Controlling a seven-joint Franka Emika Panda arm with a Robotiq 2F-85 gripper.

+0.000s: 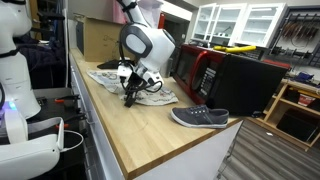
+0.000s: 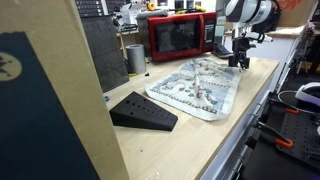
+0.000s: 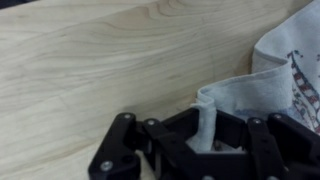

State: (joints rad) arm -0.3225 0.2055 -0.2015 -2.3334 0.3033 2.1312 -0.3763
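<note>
Our gripper [image 3: 205,138] has its jaws clamped on a pinched-up corner of the cloth [image 3: 265,85]; we judge the grasp made, while the rest lies flat on the wooden counter [image 3: 100,60], not yet lifted.

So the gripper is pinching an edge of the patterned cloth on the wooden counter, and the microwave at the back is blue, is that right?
Not quite. The microwave is red, not blue, as shown in an exterior view. The rest holds: in the wrist view the gripper pinches a folded edge of the patterned cloth on the wooden counter.
</note>
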